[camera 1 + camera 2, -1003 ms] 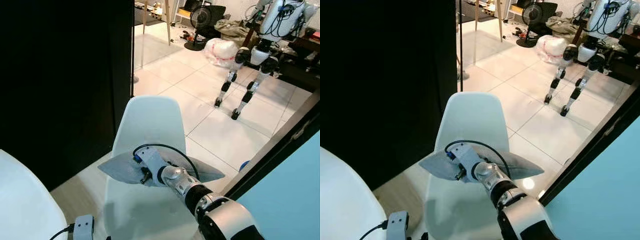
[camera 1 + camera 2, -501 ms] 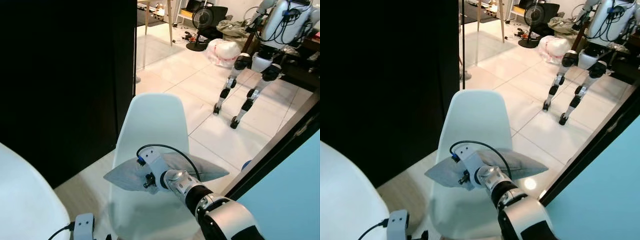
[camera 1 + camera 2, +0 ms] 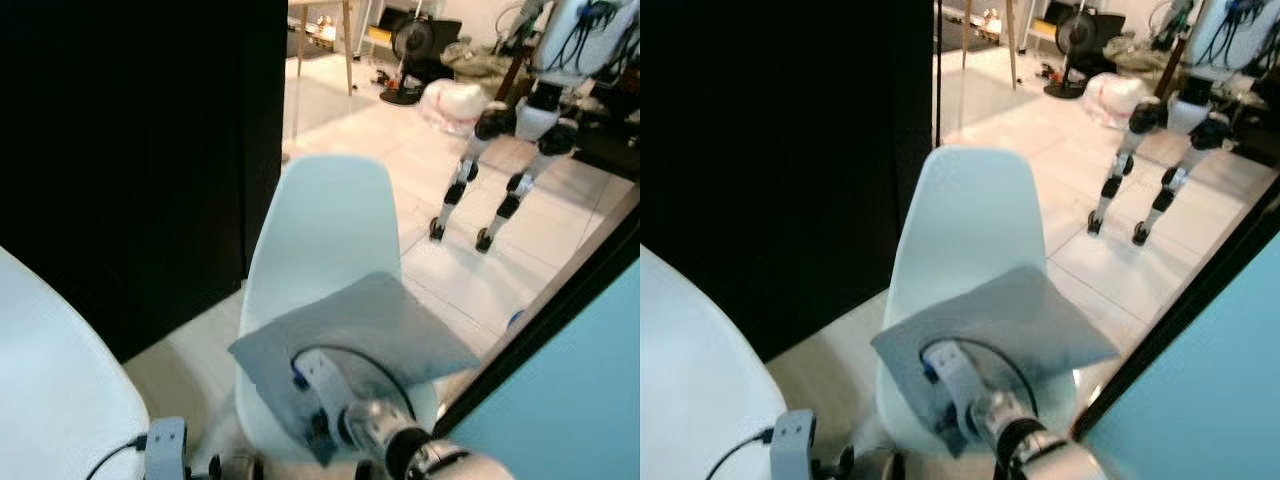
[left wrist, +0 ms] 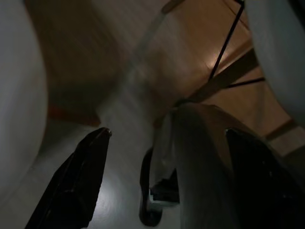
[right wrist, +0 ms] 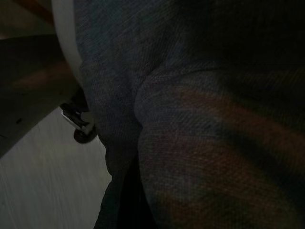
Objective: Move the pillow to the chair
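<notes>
Plain grey pillow [image 3: 365, 335] on a white chair [image 3: 325, 225].

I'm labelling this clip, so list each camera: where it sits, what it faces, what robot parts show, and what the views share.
Left eye view: on the head, looking down at the white chair with the grey pillow on its seat; right arm at the bottom.
Right eye view: the same scene from the other eye.
Left wrist view: on the left wrist, facing wooden floor; the left hand with its black fingers apart.
Right wrist view: on the right wrist, pressed close to pillow fabric.
Shared: pillow and chair rim appear in both eye views and the right wrist view.
</notes>
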Tool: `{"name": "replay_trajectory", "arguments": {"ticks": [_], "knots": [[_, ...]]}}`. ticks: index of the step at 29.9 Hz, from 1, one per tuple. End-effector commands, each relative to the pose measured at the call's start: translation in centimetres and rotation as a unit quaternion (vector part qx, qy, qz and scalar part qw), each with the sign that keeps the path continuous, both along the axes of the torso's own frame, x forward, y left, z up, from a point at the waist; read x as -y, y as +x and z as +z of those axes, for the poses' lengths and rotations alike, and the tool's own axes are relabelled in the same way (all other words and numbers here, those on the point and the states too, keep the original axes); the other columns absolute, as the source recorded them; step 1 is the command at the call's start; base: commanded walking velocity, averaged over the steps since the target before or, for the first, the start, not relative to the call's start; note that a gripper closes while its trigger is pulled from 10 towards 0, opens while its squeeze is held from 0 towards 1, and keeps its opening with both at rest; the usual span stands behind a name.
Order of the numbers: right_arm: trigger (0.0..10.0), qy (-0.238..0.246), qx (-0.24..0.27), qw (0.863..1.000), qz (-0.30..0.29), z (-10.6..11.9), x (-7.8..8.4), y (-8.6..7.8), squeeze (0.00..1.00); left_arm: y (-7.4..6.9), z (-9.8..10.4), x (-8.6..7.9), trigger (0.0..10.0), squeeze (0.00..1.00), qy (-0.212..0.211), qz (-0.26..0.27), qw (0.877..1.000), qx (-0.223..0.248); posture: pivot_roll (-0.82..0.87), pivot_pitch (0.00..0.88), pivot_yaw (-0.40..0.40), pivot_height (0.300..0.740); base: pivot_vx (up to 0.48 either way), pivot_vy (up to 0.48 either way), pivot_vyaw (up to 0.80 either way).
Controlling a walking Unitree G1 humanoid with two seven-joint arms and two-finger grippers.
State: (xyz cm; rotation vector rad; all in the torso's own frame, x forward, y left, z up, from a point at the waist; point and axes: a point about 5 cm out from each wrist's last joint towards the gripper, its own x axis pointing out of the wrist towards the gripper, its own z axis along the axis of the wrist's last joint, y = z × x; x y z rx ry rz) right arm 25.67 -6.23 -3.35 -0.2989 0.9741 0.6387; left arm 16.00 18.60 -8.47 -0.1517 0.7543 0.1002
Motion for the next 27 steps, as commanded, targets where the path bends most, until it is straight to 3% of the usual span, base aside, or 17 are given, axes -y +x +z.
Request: {"name": "replay_trajectory", "arguments": {"ticks": [1, 6, 11, 12, 13, 14, 15, 16, 17, 24, 27], "knots": [[10.0, 0.030, -0.013, 0.999, 0.029, 0.3, -3.7, -1.1, 0.00, -2.1, -1.2, 1.7, 10.0, 0.00, -0.025, -0.014, 0.998, -0.047, 0.19, 0.113, -0.119, 0.605, 0.000, 0.000, 0.00], [10.0, 0.043, -0.045, 0.998, 0.007, 0.0, -3.6, -1.5, 0.00, -2.1, -1.2, 1.8, 10.0, 0.00, -0.026, -0.012, 0.999, -0.046, 0.20, 0.118, -0.124, 0.605, 0.000, 0.000, 0.00], [10.0, 0.114, -0.049, 0.992, -0.021, 0.9, -4.8, -1.0, 0.00, -2.1, -1.2, 1.8, 10.0, 0.00, -0.027, -0.011, 0.999, -0.046, 0.20, 0.118, -0.125, 0.605, 0.000, 0.000, 0.00], [10.0, 0.147, -0.045, 0.987, -0.038, 1.5, -5.4, -0.6, 0.15, -2.1, -1.2, 1.8, 10.0, 0.00, -0.027, -0.010, 0.999, -0.046, 0.20, 0.117, -0.125, 0.605, 0.000, 0.000, 0.00], [10.0, 0.171, -0.044, 0.983, -0.047, 1.8, -5.8, -0.4, 0.58, -2.1, -1.2, 1.8, 10.0, 0.00, -0.027, -0.009, 0.999, -0.046, 0.20, 0.117, -0.125, 0.605, 0.000, 0.000, 0.00], [10.0, 0.171, -0.044, 0.983, -0.047, 1.8, -5.8, -0.4, 0.58, -2.1, -1.2, 1.8, 10.0, 0.00, -0.027, -0.009, 0.999, -0.046, 0.20, 0.117, -0.125, 0.605, 0.000, 0.000, 0.00], [10.0, 0.187, -0.044, 0.980, -0.050, 2.1, -6.2, -0.2, 0.90, -2.1, -1.2, 1.8, 10.0, 0.00, -0.027, -0.009, 0.999, -0.047, 0.20, 0.116, -0.125, 0.605, 0.000, 0.000, 0.00], [10.0, 0.187, -0.044, 0.980, -0.050, 2.1, -6.2, -0.2, 0.90, -2.1, -1.2, 1.8, 10.0, 0.00, -0.027, -0.009, 0.999, -0.047, 0.20, 0.116, -0.125, 0.605, 0.000, 0.000, 0.00], [10.0, 0.198, -0.041, 0.978, -0.052, 2.4, -6.4, -0.1, 1.00, -2.1, -1.2, 1.8, 10.0, 0.00, -0.027, -0.009, 0.998, -0.047, 0.20, 0.115, -0.125, 0.605, 0.000, 0.000, 0.00], [10.0, 0.202, -0.032, 0.978, -0.032, 2.9, -6.7, 0.3, 1.00, -2.1, -1.2, 1.8, 10.0, 0.00, -0.026, -0.012, 0.998, -0.048, 0.20, 0.111, -0.122, 0.605, 0.000, 0.000, 0.00], [10.0, 0.204, -0.030, 0.977, 0.048, 3.3, -6.6, 0.5, 1.00, -2.0, -1.2, 1.8, 10.0, 0.00, -0.027, -0.013, 0.998, -0.049, 0.19, 0.110, -0.123, 0.605, 0.000, 0.000, 0.00]]}}
